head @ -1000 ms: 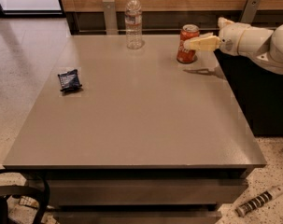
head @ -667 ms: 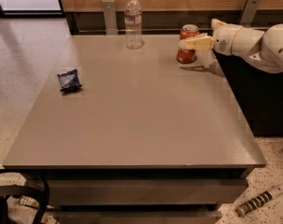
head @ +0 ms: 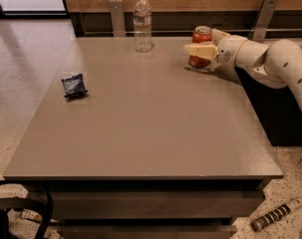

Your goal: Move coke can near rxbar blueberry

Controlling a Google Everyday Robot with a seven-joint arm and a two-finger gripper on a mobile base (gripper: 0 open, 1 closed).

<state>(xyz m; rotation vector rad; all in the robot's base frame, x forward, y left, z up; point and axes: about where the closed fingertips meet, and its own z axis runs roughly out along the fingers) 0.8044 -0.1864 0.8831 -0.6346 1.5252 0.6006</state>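
Observation:
The coke can point(head: 202, 35), red with a silver top, stands upright at the far right of the grey table point(head: 150, 133). My gripper point(head: 201, 51) reaches in from the right and sits around the can at mid height, covering its middle. The can's base looks to rest on the table. The rxbar blueberry point(head: 74, 85), a small crinkled dark blue wrapper, lies flat near the table's left edge, far from the can and the gripper.
A clear plastic water bottle point(head: 142, 22) stands at the far edge, left of the can. Two metal posts point(head: 116, 17) rise behind the table before a wooden wall. A ribbed cylinder point(head: 275, 216) lies on the floor at the front right.
My arm has slid leftward, so the gripper has come further around the coke can. The can, the bottle and the wrapper have stayed in place.

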